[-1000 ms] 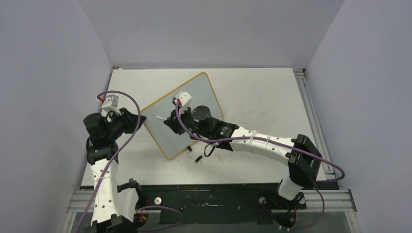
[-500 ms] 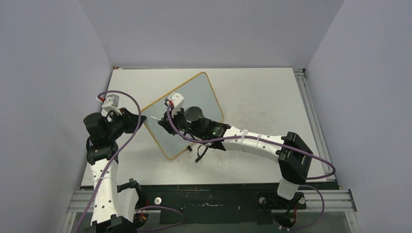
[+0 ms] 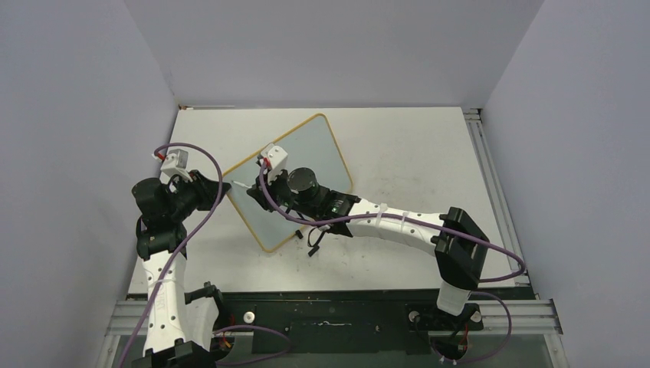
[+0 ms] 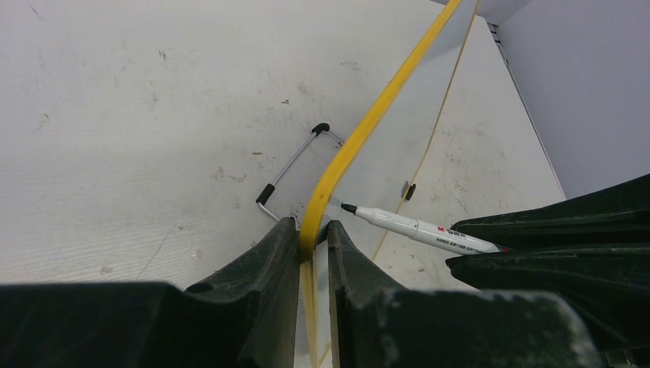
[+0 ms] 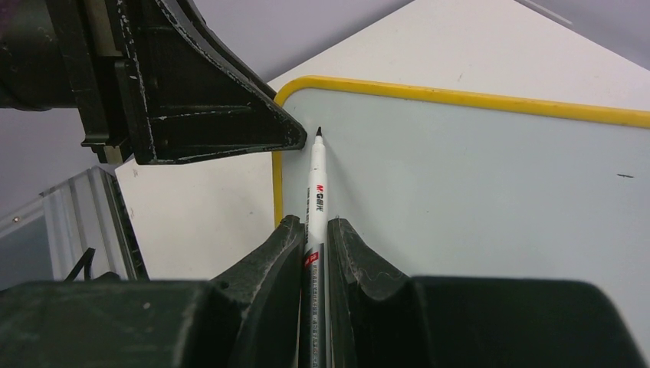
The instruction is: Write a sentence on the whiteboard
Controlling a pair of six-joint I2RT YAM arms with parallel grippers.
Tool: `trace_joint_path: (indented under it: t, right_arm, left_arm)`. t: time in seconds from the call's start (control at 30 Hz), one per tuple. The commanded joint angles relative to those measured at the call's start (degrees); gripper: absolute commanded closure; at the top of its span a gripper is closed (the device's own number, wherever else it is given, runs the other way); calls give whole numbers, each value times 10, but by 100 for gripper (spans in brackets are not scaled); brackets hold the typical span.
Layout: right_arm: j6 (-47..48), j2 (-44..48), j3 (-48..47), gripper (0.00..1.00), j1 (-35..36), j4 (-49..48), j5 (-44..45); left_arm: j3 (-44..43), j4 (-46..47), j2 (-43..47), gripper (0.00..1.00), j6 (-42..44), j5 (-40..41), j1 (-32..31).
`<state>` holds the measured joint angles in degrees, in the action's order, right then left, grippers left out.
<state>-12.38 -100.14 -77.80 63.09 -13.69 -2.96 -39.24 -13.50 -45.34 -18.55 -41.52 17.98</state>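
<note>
- Top view: the whiteboard [image 3: 314,149] lies askew on the table [image 3: 414,153]. The left gripper [image 3: 224,190] is at the whiteboard's left corner, and the right gripper [image 3: 255,195] is over its left part.
- Left wrist: the left fingers pinch the whiteboard's yellow rim.
- Right wrist: the right fingers pinch a marker [image 5: 316,180], its black tip at the whiteboard's surface just inside that corner.

You can read a red "M&G" brand mark on the white marker [image 5: 316,195] barrel. The smaller print beside it is too small for you to read.
</note>
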Motion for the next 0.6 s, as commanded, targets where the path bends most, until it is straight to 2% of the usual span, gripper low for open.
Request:
trace_joint_path:
  t: [0.0,0.57]
  right_arm:
    - [9,-5,-17,95,5,-18,12]
    - [-2,26,65,95,21,4,50]
  left_arm:
    - [-22,0,6,100,15,15,0]
    - [-22,-1,8,100,16,17,-1]
